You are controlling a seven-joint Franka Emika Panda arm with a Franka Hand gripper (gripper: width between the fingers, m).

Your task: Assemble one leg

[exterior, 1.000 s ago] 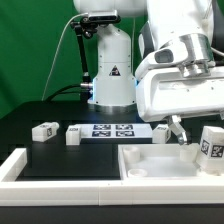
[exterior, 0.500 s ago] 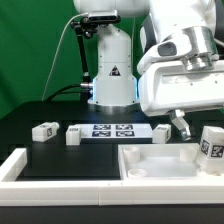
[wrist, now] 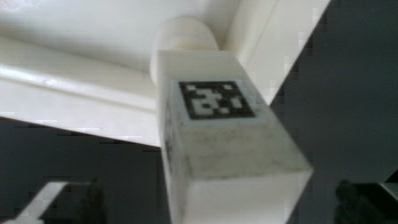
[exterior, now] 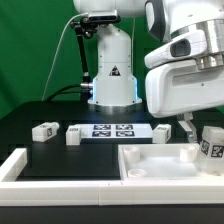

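Observation:
A leg (exterior: 212, 144) stands upright at the exterior view's right, in a corner of the large flat white piece with recesses (exterior: 150, 166). My gripper (exterior: 194, 127) hangs just above and to the left of it. In the wrist view the same leg (wrist: 228, 140) fills the middle, its tag facing the camera. My gripper (wrist: 222, 206) is open, and a dark finger (wrist: 61, 200) stands off each side of the leg without touching it. Three more legs lie on the table: two to the left (exterior: 43, 131) (exterior: 73, 134) and one in the middle (exterior: 162, 132).
The marker board (exterior: 112, 129) lies between the legs in front of the robot base (exterior: 112, 75). A white rail (exterior: 20, 163) runs along the front left. The large white piece's raised rims also show in the wrist view (wrist: 71, 85).
The arm has moved toward the exterior view's right and slightly up, bringing the gripper closer to the upright leg. The legs and the white piece have not moved.

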